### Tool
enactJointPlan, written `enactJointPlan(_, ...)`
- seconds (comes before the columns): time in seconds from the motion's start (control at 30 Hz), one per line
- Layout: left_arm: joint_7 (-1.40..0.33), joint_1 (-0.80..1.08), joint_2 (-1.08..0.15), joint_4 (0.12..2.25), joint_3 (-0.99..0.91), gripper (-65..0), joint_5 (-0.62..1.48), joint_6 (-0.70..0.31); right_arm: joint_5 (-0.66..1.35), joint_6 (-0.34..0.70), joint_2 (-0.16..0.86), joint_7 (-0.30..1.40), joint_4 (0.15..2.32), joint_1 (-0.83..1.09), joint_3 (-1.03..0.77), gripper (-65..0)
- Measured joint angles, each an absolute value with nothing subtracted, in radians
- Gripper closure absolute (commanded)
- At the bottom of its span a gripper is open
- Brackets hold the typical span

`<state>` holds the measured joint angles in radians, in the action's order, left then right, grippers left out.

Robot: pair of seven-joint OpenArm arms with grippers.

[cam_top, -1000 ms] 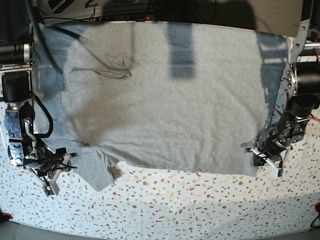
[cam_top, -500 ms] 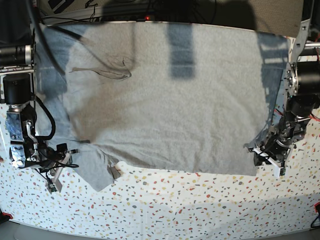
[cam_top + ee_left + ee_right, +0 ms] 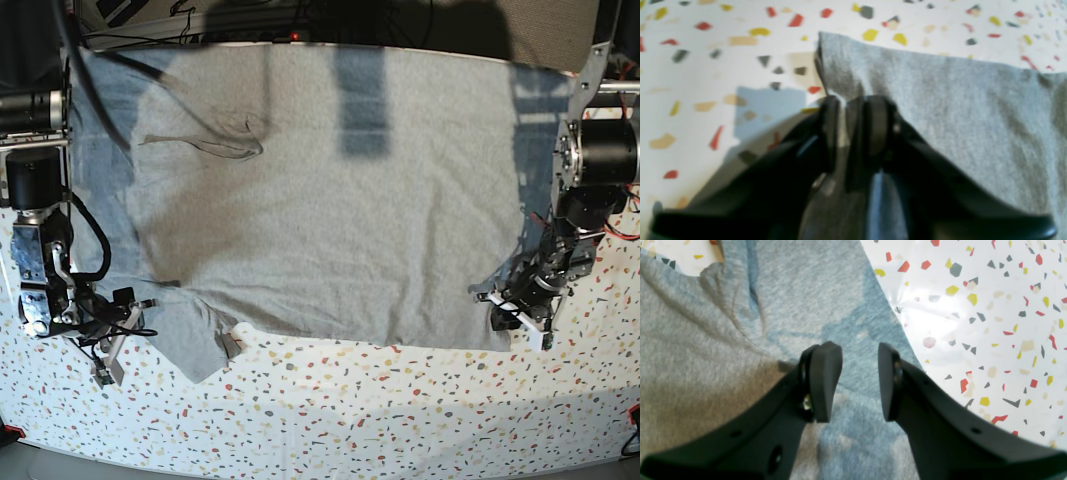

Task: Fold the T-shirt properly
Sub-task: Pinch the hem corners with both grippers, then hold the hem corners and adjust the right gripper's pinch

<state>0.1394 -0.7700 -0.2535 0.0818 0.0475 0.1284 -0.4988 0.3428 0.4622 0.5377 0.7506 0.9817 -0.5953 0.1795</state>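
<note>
1. Left gripper (image 3: 848,110) at the near right hem corner of the T-shirt (image 3: 340,200): jaws pinched on a fold of grey cloth. A second ago it sat further right; now it has shifted left, the corner staying almost in place.
2. Right gripper (image 3: 858,380) near left, over the sleeve, jaws apart, empty, unmoved.
3. T-shirt lies spread flat to the far edge of the table (image 3: 400,410). Fold likely just starting.

Grey T-shirt (image 3: 330,190) spread flat, plain-side up
</note>
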Motion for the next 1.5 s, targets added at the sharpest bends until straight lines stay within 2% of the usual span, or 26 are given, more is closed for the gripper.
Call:
enactJointPlan(0.07, 0.139, -0.770, -0.252, 0.082, 0.047, 0.0, 0.128, -0.498, 0.343, 0.462, 0.537, 0.750, 0.982, -0.595, 0.179, -22.7)
enactJointPlan(0.27, 0.170, -0.770, -0.252, 0.082, 0.047, 0.0, 0.128, -0.373, 0.343, 0.462, 0.538, 0.719, 0.982, -0.595, 0.179, -22.7)
enactJointPlan(0.53, 0.198, -0.765, -0.253, 0.082, 0.047, 0.0, 0.128, -0.369, 0.237, 0.467, 0.527, 0.591, 0.958, -0.607, 0.179, -22.7)
enactJointPlan(0.7, 0.196, -0.765, -0.251, 0.082, 0.047, 0.0, 0.128, -0.369, 0.239, 0.471, 0.491, 0.580, 0.746, -0.733, 0.179, -22.7)
enactJointPlan(0.8, 0.175, -0.771, -0.249, 0.082, 0.047, 0.0, 0.129, -0.368, 0.237, 0.568, 0.492, 0.560, 0.598, -0.823, 0.178, -22.7)
enactJointPlan(0.87, 0.172, -0.770, -0.249, 0.082, 0.047, 0.0, 0.129, -0.368, 0.229, 0.577, 0.495, 0.545, 0.512, -0.867, 0.178, -22.7)
enactJointPlan(0.9, 0.173, -0.770, -0.249, 0.082, 0.047, 0.0, 0.129, -0.368, 0.223, 0.589, 0.497, 0.525, 0.473, -0.883, 0.178, -23.3)
enactJointPlan(1.0, 0.173, -0.770, -0.249, 0.082, 0.047, 0.0, 0.129, -0.368, 0.211, 0.630, 0.499, 0.409, 0.392, -0.892, 0.176, -31.1)
enactJointPlan(1.33, 0.157, -0.770, -0.248, 0.082, 0.047, 0.0, 0.132, -0.368, 0.134, 0.651, 0.498, 0.389, 0.318, -0.880, 0.177, -31.7)
enactJointPlan(1.5, 0.157, -0.771, -0.249, 0.082, 0.047, 0.0, 0.132, -0.368, -0.001, 0.635, 0.496, 0.364, 0.318, -0.863, 0.177, -31.7)
